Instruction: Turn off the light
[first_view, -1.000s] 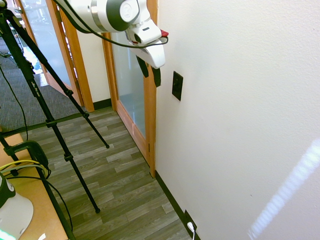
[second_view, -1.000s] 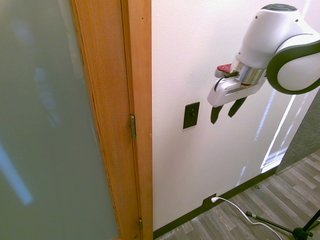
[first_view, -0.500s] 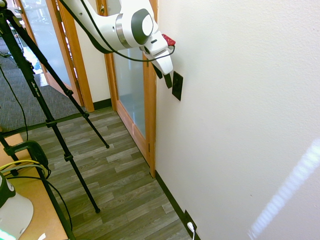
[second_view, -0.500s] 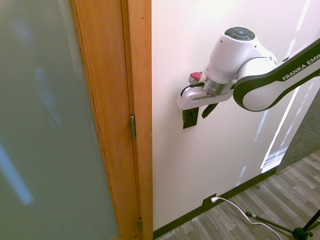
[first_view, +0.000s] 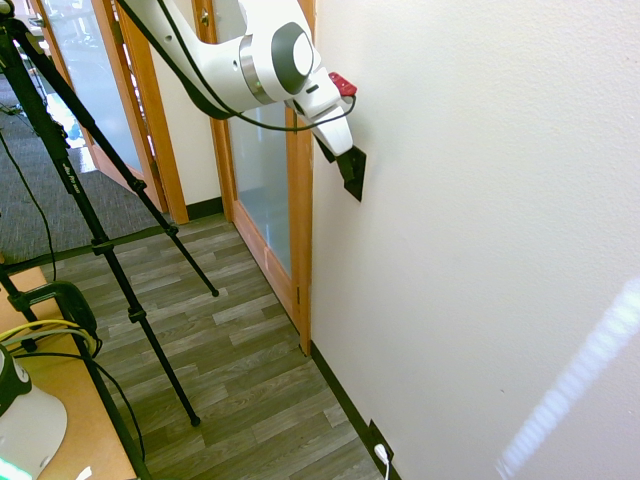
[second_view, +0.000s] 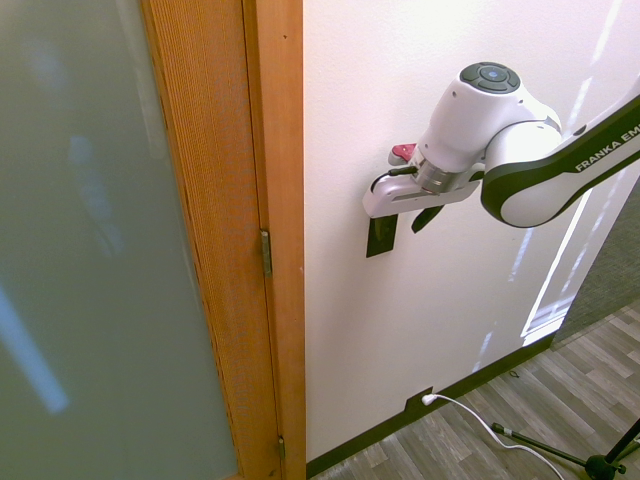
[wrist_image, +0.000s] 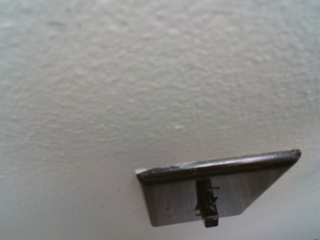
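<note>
One switch plate is on the wall, a flat black upright rectangle just beside the wooden door frame. In the wrist view the plate looks smooth and slightly glossy, with a single small toggle sticking out of its middle, against rough, pebbled off-white paint. One white arm reaches in, and its claw is right at the plate's upper part, with two dark fingers set wide apart and nothing between them. One frosted glass panel fills the door beside the frame. Low down, one black outlet plate carries a white plug, above grey wood-plank flooring.
</note>
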